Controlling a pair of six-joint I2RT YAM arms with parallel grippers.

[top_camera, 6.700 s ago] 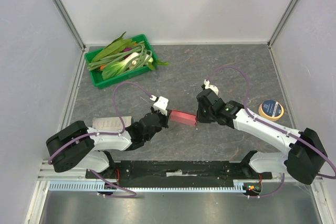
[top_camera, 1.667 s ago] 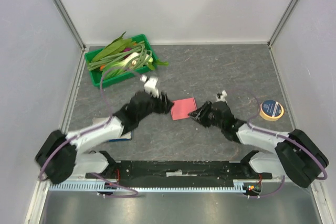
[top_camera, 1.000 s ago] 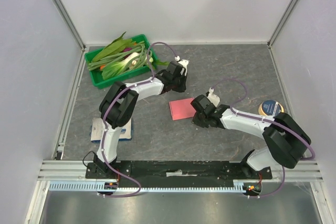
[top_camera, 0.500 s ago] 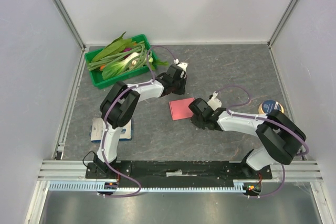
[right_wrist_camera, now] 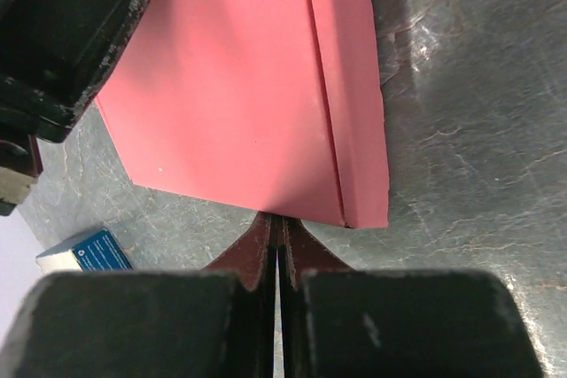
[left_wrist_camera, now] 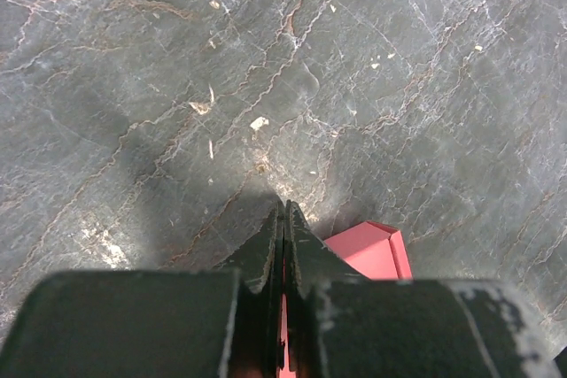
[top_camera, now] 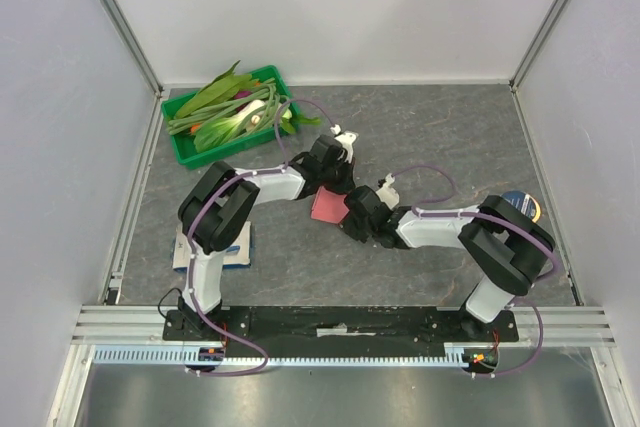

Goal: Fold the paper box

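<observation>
Paper box lay flat on the tabletop, mid-scene, hemmed in by both wrists.
Left gripper: fingers together, tips down on the stone just beside the box's far side. Nothing visibly clamped.
Right gripper: fingers together, tips at the box's near edge. Couldn't tell whether they were touching or just short.
Neither had hold of it.

Handling, my read:
- **Material:** thin card, very light, springy at the scores. A hard pinch would likely dent it.
- **Sliding:** it probably skates on the smooth stone if pushed from one side, so pin with one gripper and work with the other.
- **Where to grip:** the right wrist view showed a scored line beside a narrow strip. That strip's free edge looked like the best place to take hold.
- **Getting under it:** it lay flat, so a corner would need lifting first.
</observation>
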